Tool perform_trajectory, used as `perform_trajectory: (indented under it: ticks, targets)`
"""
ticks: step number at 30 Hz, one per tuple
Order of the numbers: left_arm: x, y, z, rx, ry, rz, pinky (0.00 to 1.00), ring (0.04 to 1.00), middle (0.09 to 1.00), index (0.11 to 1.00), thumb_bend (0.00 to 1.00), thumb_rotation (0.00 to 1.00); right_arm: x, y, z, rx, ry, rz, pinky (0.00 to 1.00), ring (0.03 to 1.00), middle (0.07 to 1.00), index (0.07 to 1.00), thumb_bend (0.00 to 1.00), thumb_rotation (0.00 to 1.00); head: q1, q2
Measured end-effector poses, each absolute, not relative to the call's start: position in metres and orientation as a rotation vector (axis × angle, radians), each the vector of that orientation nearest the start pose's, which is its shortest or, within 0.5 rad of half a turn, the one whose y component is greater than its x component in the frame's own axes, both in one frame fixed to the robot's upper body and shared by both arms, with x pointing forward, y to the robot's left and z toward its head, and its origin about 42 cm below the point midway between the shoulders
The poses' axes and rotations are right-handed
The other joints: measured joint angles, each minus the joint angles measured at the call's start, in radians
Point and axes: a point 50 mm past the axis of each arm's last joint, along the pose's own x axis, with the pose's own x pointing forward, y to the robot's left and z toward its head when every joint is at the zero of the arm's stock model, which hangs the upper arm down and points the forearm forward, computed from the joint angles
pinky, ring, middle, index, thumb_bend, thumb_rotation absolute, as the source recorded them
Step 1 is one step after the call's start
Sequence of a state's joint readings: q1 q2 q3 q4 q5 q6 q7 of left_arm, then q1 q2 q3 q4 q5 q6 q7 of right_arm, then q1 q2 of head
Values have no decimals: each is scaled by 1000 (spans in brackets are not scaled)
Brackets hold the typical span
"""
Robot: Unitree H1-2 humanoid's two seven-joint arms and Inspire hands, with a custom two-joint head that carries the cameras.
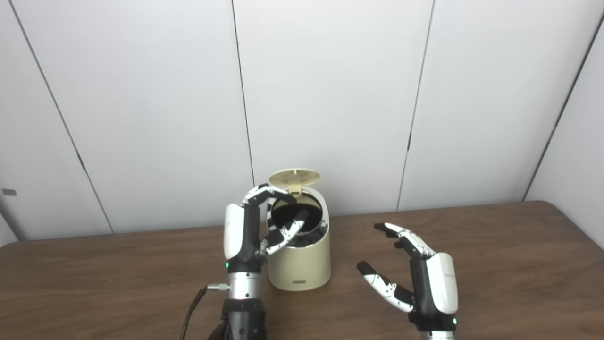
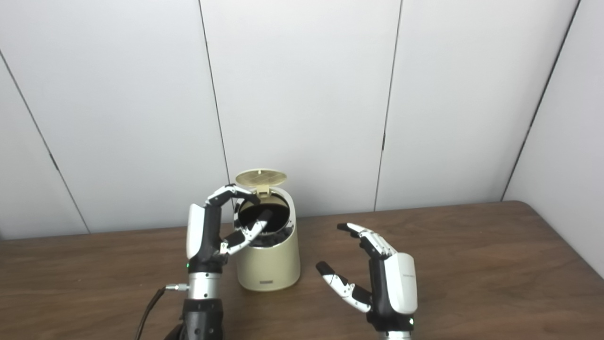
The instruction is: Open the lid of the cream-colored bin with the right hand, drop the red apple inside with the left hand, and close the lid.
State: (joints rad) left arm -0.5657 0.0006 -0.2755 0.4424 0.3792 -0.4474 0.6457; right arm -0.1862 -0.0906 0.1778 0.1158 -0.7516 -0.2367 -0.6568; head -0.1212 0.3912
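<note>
Bin: my small cream-colored round plastic bin (image 1: 298, 264) stands upright on the brown wood-grain bench (image 1: 495, 264), toward the left of centre and close to the white panelled wall (image 1: 330, 94) behind it.
Lid: the bin's round cream lid (image 1: 294, 177) is swung up and back on its rear hinge, so its ribbed underside faces up and forward and the mouth is open.
Bin interior: the opening is dark; I cannot make out anything inside it.
Red apple: I cannot see it anywhere, neither on the bench nor in either robot hand; whether it lies inside the bin I cannot tell.
Left robot hand: my left robot hand (image 1: 257, 226) is raised just beside the bin's left side, with its white back turned to the left. Its fingers (image 1: 264, 191) curl over the near-left rim and the thumb (image 1: 289, 231) reaches across the front of the opening. The fingers are apart and grip nothing that I can see.
Right robot hand: my right robot hand (image 2: 377, 274) hovers over the bench to the right of the bin, apart from it, palm turned toward the bin. Its fingers (image 2: 363, 233) and thumb (image 2: 337, 281) are spread wide and it is empty.
Cable: a dark cable (image 1: 193, 307) runs down from the left wrist.
</note>
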Motion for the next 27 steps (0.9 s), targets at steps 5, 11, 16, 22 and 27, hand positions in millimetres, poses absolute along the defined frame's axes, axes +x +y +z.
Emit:
perform_trajectory:
  ticks: [5, 11, 16, 22, 27]
  targets:
    - [413, 107, 224, 102, -751, 142, 658, 620, 529, 460, 516, 0, 328, -190, 147, -686, -609, -326, 561, 672, 705, 692, 470, 674, 3, 0]
    - [405, 105, 227, 75, -760, 118, 680, 626, 520, 464, 518, 0, 328, -190, 147, -685, -610, -325, 562, 673, 706, 694, 467, 667, 6, -2]
    - [395, 112, 228, 66, -781, 120, 743, 646, 538, 461, 514, 0, 328, -189, 147, -686, -609, -320, 570, 678, 711, 697, 470, 677, 15, 3]
    - [377, 141, 225, 90, -796, 131, 633, 572, 490, 487, 517, 0, 328, -189, 146, -689, -606, -312, 572, 677, 705, 692, 433, 643, 18, 3]
    - [354, 180, 197, 190, -740, 169, 481, 542, 494, 496, 506, 0, 327, -193, 148, -666, -604, -309, 613, 718, 741, 731, 474, 670, 34, 3]
